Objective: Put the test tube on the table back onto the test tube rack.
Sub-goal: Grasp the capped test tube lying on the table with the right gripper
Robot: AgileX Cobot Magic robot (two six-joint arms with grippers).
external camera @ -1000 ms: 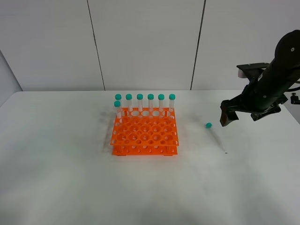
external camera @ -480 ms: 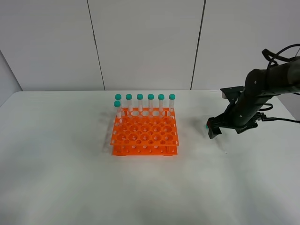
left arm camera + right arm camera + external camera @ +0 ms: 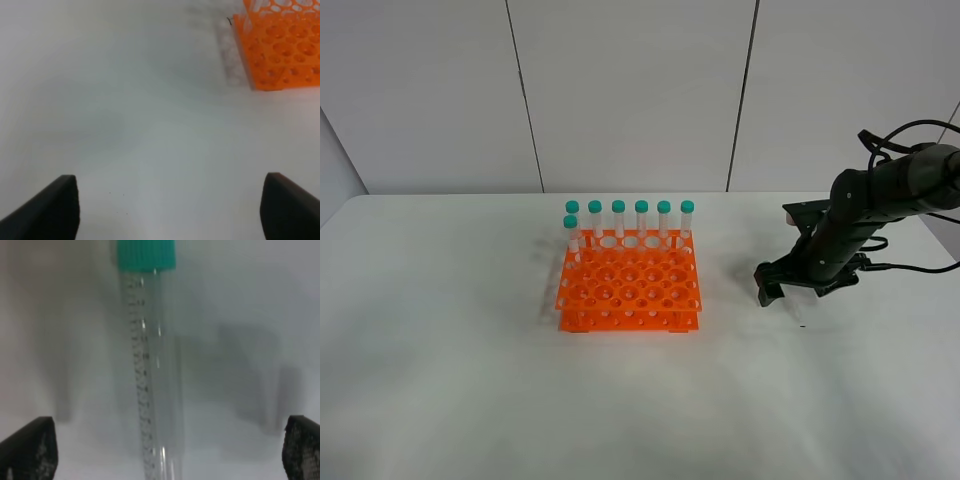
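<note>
Surface (image 3: 470,400) white and matte, carrying everything. Near its middle in the exterior view, orange test tube rack (image 3: 629,292), with seven teal-capped tubes (image 3: 641,218) upright along its far rows. To the right of the rack, well apart from it, right arm (image 3: 850,220) bent down, right jaws spread wide over the surface. Between them in the right wrist view, touching neither, the test tube (image 3: 150,380), lying flat on the surface, teal cap (image 3: 146,255) pointing away from the wrist. Near a rack corner in the left wrist view, left jaws likewise parted, gripping nothing
</note>
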